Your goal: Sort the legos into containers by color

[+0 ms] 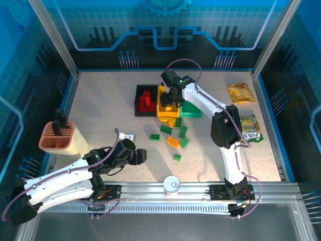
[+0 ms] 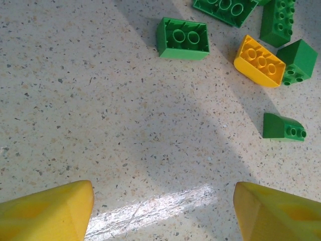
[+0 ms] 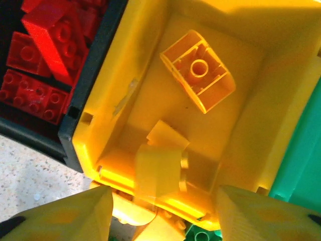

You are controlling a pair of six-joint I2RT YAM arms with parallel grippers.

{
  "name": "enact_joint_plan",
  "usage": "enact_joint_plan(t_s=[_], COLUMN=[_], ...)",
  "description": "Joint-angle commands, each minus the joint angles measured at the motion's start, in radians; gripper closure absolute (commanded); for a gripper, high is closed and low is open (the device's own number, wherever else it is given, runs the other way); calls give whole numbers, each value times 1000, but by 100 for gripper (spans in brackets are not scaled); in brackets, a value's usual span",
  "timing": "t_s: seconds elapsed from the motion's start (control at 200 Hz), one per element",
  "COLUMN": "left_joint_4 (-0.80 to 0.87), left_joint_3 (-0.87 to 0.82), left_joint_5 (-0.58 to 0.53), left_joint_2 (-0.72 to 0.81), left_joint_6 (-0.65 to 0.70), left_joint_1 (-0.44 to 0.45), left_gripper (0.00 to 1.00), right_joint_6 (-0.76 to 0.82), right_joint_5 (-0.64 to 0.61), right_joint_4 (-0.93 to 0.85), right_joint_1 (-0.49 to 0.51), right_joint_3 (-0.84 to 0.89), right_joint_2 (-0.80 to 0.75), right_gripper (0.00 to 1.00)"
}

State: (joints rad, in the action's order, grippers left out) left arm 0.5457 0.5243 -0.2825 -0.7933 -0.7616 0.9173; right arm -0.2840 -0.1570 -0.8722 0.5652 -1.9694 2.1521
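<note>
Right end effector (image 1: 171, 98) above the yellow bin (image 1: 168, 112): fingers spread, released, nothing between them. In the yellow bin, a yellow-orange brick (image 3: 198, 70) lies underside up, with more yellow pieces at one wall. Top view: black bin (image 1: 138, 106) with red bricks (image 1: 146, 102) against the yellow bin's left side, green bin (image 1: 191, 111) on its right. Green bricks (image 1: 181, 132) and a few yellow ones (image 1: 173, 141) lie loose on the tabletop (image 1: 100, 100), base-side of the yellow bin. Left end effector (image 1: 141, 155) farther that way, released, empty.
</note>
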Motion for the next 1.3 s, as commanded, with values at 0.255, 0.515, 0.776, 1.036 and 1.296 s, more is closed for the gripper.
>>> enact_joint_plan(t_s=[0.255, 0.515, 0.776, 1.036, 1.296], left_joint_4=[24, 4, 20, 53, 55], left_joint_3=[-13, -3, 2, -6, -9], left_joint_5=[-43, -44, -44, -55, -55], left_joint_2=[21, -13, -4, 34, 40], left_joint_6=[-18, -8, -14, -26, -27], left_joint_1=[15, 17, 18, 21, 21], left_gripper=[25, 25, 26, 26, 26], right_joint_6=[21, 46, 66, 60, 68], right_joint_5=[1, 82, 105, 111, 81], right_joint_4=[25, 123, 126, 127, 108], right_joint_1=[20, 81, 133, 140, 140], right_joint_3=[108, 319, 329, 274, 224], right_joint_2=[-146, -222, -130, -45, 3], right_gripper=[31, 39, 38, 38, 38])
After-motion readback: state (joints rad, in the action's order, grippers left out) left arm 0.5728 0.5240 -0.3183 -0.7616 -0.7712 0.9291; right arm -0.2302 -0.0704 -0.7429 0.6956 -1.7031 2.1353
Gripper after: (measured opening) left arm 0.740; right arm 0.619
